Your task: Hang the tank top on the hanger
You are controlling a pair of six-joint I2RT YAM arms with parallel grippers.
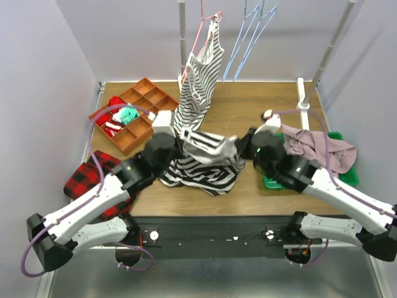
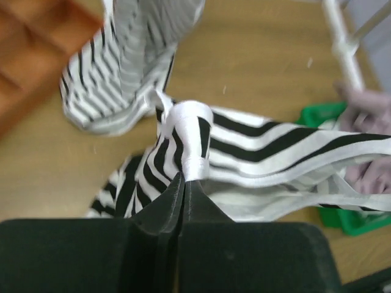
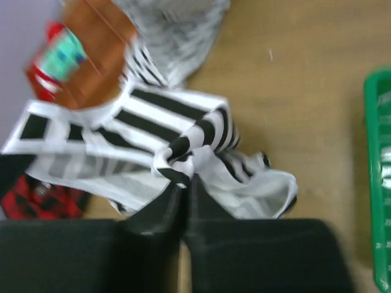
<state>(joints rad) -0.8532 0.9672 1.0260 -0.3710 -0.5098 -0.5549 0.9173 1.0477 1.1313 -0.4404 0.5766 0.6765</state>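
The tank top (image 1: 201, 162), with wide black-and-white stripes, is held up over the table's front middle, stretched between both grippers, its lower part heaped on the wood. My left gripper (image 1: 181, 141) is shut on its left end; the left wrist view shows the jaws pinching a white strap fold (image 2: 190, 143). My right gripper (image 1: 239, 148) is shut on its right end; the right wrist view shows bunched striped cloth (image 3: 183, 155) at the fingertips. The light-blue hanger (image 1: 249, 38) hangs from the rail at the back, apart from both grippers.
A finer-striped tank top (image 1: 200, 84) hangs on a pink hanger (image 1: 201, 34) behind the left gripper. An orange divided tray (image 1: 138, 112) sits back left. A green bin (image 1: 345, 177) with a mauve garment (image 1: 319, 146) is at right. Red plaid cloth (image 1: 87, 177) lies at left. Rack posts (image 1: 327, 53) stand behind.
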